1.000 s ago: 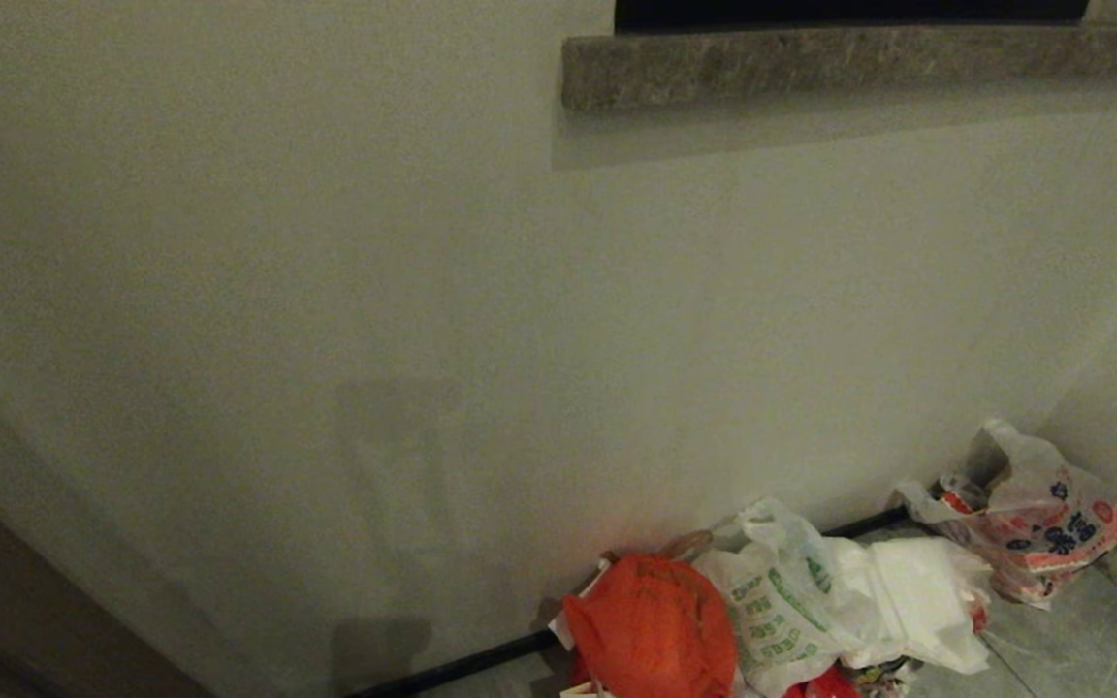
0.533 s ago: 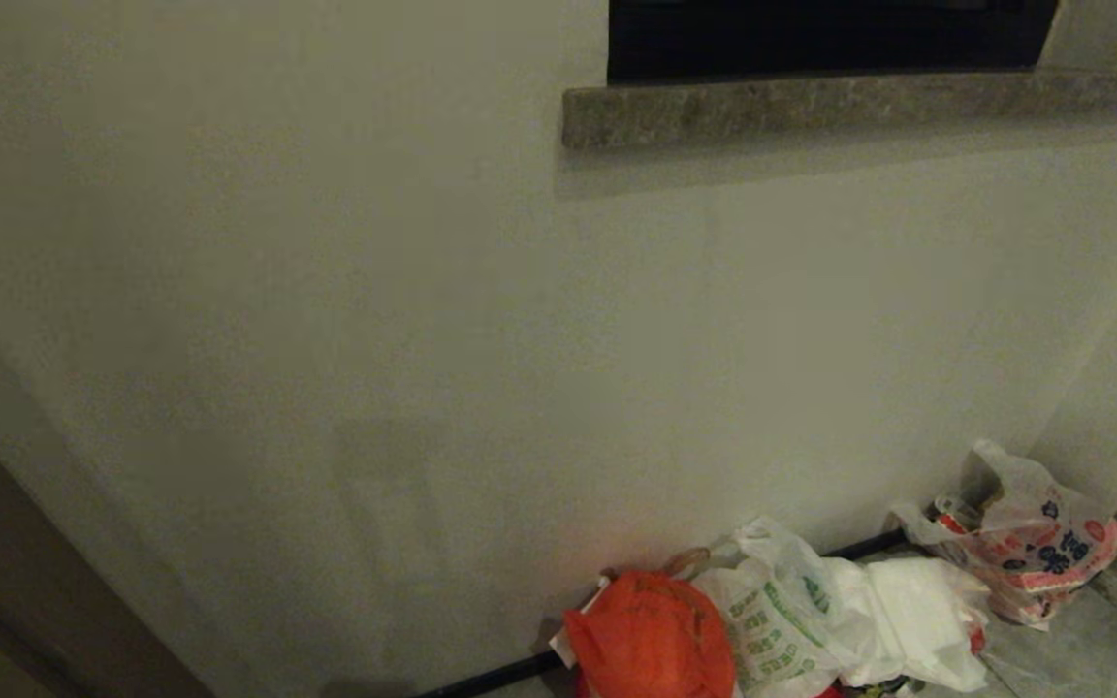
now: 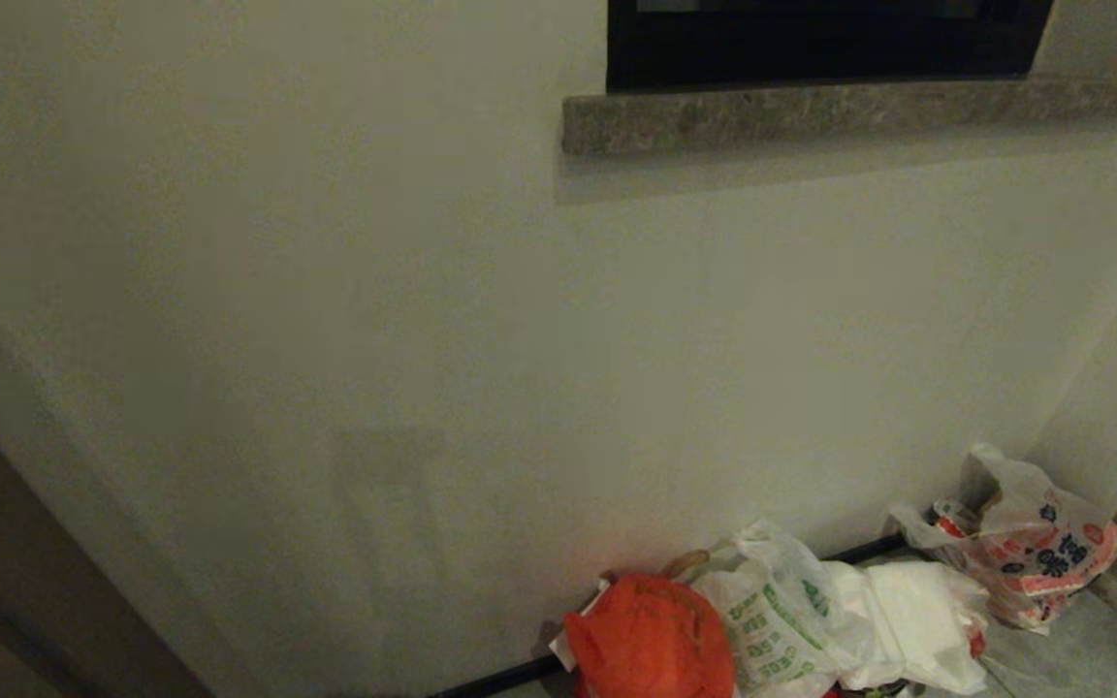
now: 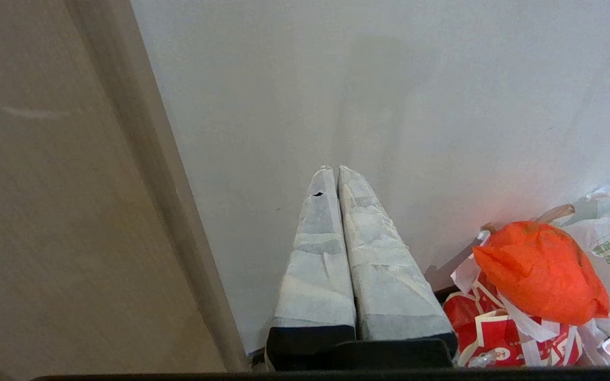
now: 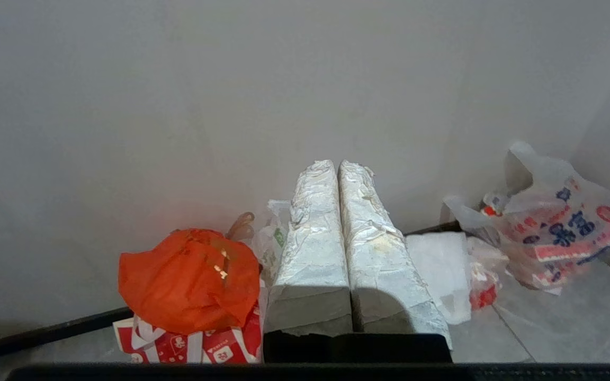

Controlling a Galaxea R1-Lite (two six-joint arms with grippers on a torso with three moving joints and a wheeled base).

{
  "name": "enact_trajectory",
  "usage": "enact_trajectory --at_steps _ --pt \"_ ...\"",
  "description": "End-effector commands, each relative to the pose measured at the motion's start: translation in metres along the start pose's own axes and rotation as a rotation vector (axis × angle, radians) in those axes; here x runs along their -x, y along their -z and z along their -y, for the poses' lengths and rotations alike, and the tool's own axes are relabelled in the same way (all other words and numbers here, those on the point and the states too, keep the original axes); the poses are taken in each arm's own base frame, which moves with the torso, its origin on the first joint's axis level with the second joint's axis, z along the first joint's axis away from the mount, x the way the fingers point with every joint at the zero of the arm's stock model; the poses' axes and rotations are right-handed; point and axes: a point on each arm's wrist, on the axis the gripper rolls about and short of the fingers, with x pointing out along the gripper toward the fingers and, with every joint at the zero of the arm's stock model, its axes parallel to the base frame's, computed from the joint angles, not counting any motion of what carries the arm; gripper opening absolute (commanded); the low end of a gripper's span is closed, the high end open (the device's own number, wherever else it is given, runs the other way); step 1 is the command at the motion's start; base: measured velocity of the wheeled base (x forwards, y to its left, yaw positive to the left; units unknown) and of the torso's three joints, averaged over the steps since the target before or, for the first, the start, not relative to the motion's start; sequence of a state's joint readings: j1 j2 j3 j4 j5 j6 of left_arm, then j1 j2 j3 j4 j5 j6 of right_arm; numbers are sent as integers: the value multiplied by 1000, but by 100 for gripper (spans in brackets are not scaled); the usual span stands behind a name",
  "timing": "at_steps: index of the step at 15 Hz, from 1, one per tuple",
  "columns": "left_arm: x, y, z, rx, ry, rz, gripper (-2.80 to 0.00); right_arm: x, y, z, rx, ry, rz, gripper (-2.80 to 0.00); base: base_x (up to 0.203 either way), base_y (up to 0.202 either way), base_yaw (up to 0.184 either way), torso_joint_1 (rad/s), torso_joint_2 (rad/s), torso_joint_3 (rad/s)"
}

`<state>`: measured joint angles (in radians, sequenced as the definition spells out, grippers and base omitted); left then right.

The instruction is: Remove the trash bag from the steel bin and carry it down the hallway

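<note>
- At the foot of the cream wall (image 3: pixel 326 291), the trash bag (image 3: pixel 777 620) with its green print lay on the floor, wedged between an orange-red bag (image 3: pixel 651 640) and a plain white bag (image 3: pixel 917 611) and touching both.
- No steel bin showed in any view, so the bag looked already out and set down, and I judged the step in hand to be leaving it there and pulling clear.
- Both pincers were pressed together on nothing: the left gripper (image 4: pixel 334 168) pointed at bare wall just beside a brown door frame (image 4: pixel 151 185), and the right gripper (image 5: pixel 337 163) pointed over the heap, well above it.
- To do this well, both arms would be best kept tucked and the fingers closed, so that no thin handle loop could catch as the robot backed off.
- Backing straight away from the wall seemed safer than turning on the spot, since the door frame stood close on the left.
- If the bag had to be lifted again, the crinkly film would need a pinch on a gathered handle, not on the slack side.
- Grey marble-look floor tiles (image 3: pixel 1082 650) met the wall at a dark baseboard (image 3: pixel 500 676).
- Red-and-white packaging (image 4: pixel 501 333) sat under the orange-red bag.
- A further bag with red and blue print (image 3: pixel 1034 548) slumped in the corner, apart from the heap.
- Above, a stone sill (image 3: pixel 849 111) ran under a dark window (image 3: pixel 820 39).
</note>
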<state>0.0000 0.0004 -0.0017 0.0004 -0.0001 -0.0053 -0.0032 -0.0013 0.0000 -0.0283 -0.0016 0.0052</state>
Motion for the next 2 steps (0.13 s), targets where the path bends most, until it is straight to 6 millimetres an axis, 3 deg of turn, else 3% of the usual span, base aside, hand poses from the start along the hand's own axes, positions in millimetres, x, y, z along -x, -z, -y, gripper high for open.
enact_trajectory --at_steps 1,2 --pt "0 0 0 1 -1 1 -280 -1 3 0 1 0 -12 -280 0 0 0 0 0 0" --pt "0 0 0 1 -2 1 -280 -1 3 0 1 0 -11 -280 0 0 0 0 0 0"
